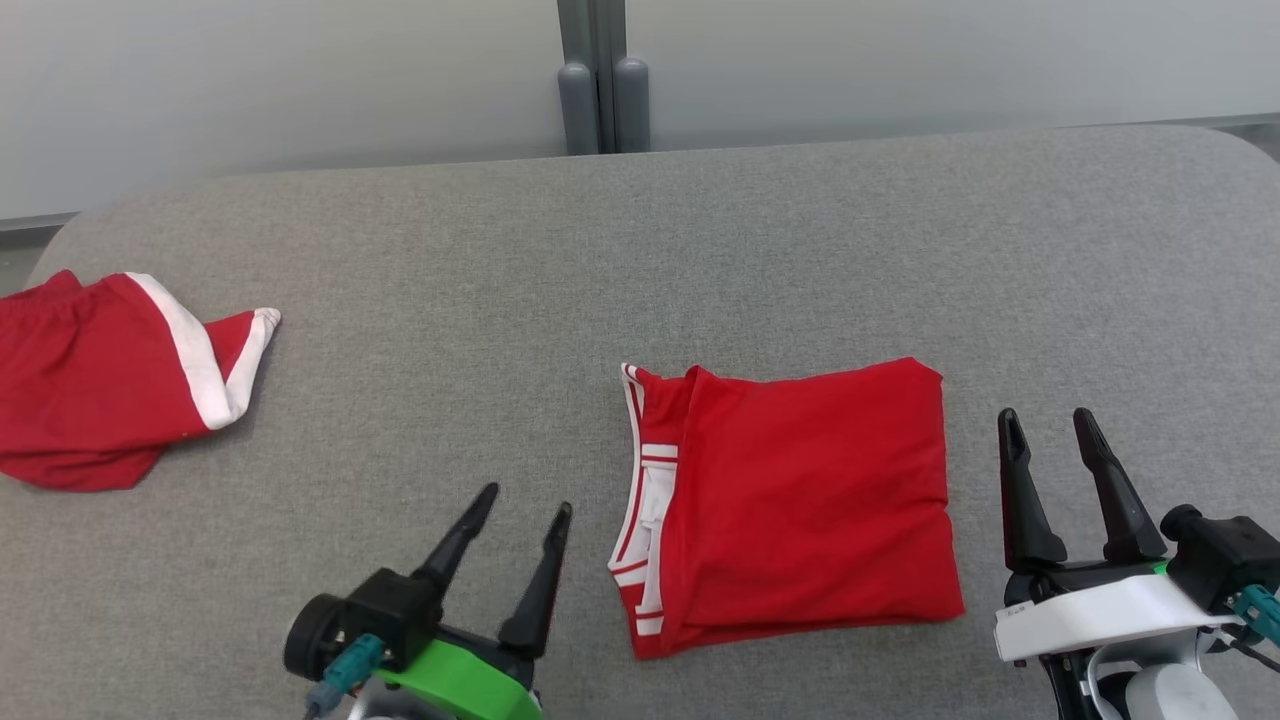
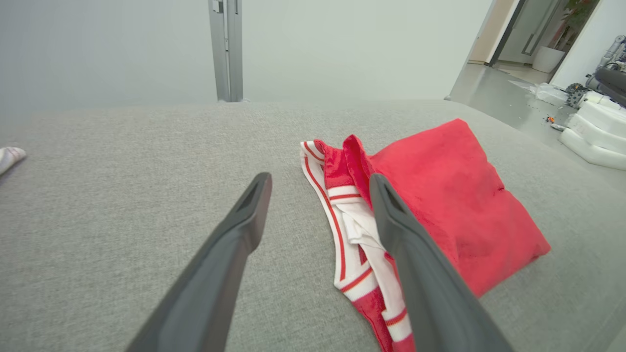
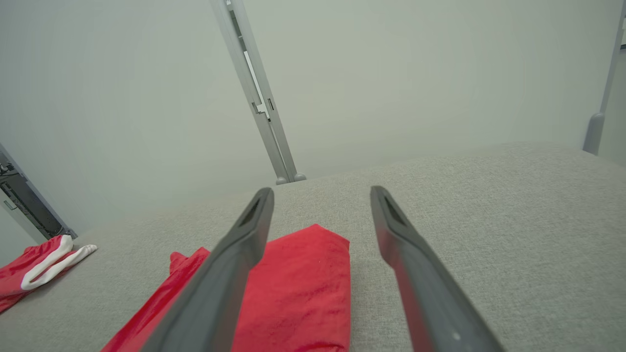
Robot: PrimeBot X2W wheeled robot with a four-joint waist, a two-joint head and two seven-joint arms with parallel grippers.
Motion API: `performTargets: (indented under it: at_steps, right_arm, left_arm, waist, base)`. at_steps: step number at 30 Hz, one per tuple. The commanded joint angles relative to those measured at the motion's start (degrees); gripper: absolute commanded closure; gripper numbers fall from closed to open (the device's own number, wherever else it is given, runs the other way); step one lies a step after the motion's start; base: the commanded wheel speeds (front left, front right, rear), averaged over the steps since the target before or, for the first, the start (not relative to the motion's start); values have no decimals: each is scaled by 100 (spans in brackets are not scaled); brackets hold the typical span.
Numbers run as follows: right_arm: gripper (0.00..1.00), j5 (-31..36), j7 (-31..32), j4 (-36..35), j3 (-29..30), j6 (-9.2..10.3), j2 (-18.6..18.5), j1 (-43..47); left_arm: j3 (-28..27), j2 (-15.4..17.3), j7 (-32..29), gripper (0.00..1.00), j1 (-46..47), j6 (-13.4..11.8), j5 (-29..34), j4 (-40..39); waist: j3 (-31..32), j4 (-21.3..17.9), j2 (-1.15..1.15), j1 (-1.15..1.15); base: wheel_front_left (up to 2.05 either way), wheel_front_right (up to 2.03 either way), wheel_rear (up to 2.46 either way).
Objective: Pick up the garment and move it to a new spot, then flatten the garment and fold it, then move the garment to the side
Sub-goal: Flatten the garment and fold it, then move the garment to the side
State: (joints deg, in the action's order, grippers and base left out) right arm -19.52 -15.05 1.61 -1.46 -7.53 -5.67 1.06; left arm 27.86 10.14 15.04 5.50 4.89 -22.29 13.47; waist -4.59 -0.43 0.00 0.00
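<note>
Two empty grippers, our left gripper [image 1: 527, 498] and right gripper [image 1: 1045, 414], flank the folded shirt [image 1: 810, 500], fingers spread apart. The picture's left edge cuts off the other red garment [image 1: 90, 400].

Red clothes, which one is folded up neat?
The middle garment, a tidy square with straight edges. The left garment lies rumpled.

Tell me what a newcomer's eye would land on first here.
The folded red garment lies near the front of the grey table, with white-striped trim at its left edge. The open left gripper and right gripper flank it, touching nothing. A second red garment lies crumpled at the far left.
</note>
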Motion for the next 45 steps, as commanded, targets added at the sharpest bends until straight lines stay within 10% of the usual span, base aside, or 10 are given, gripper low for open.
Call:
performTargets:
  at_steps: [1,18,45]
  right_arm:
    - [0,36,-17,-3,-3,9,-9,77]
    - [0,405,-17,31,38,9,-121,328]
    - [0,688,-17,26,41,9,-65,665]
  left_arm:
    - [-200,33,18,0,-96,-63,67,-91]
    - [-2492,-193,18,0,-794,-189,807,-560]
    - [-2997,-384,18,0,-842,64,1232,-162]
  waist:
    - [51,46,0,0]
    - [495,108,0,0]
    - [630,92,0,0]
  base:
    - [0,0,0]
    - [0,0,0]
    - [0,0,0]
